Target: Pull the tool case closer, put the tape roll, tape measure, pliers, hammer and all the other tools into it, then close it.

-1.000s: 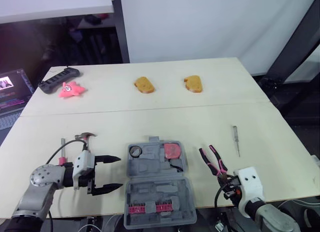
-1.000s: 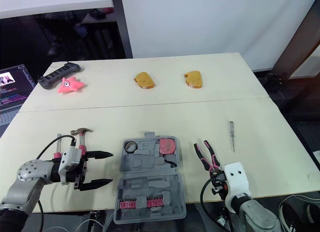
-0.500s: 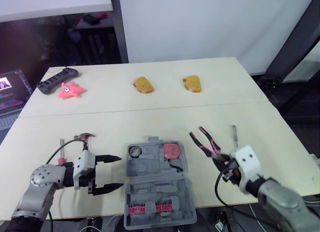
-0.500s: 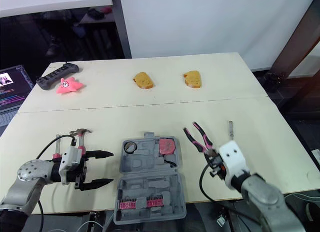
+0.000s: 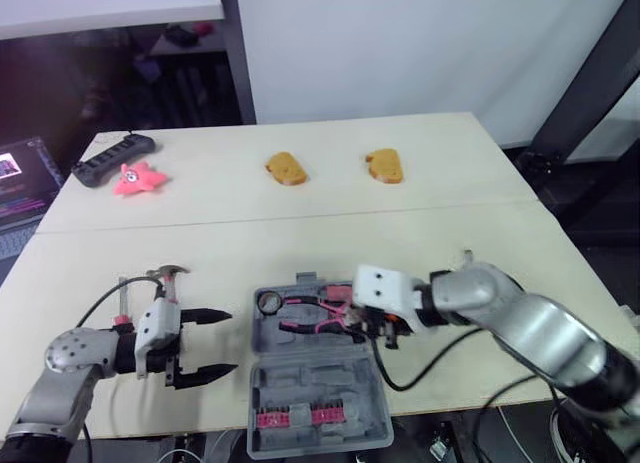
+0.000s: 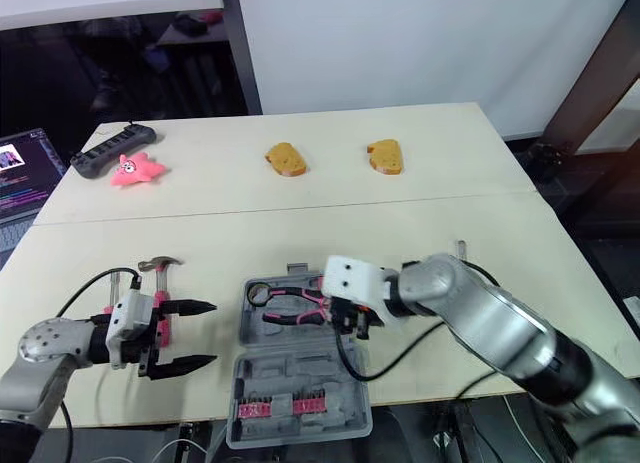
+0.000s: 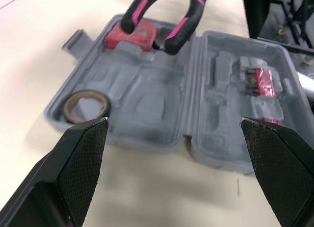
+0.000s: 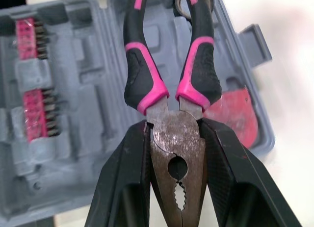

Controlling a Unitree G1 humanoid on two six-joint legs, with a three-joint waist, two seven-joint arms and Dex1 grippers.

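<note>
as the pliers [image 5: 312, 314] probably belong in the far half of the open case [image 5: 318, 383], the right hand [image 8: 174, 131], clamped on their metal head, holds the handles over it; the left hand [image 5: 232, 341] hovers spread beside the case, by the hammer [image 5: 170, 274].

The right arm [image 5: 525, 321] is hiding most of the screwdriver [image 5: 467, 255], and the laptop [image 5: 20, 183] is being cut off at the left edge.

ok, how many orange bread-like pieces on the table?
2. The left orange piece and the right orange piece lie apart, side by side on the far half of the table. No sign of a hidden third.
</note>
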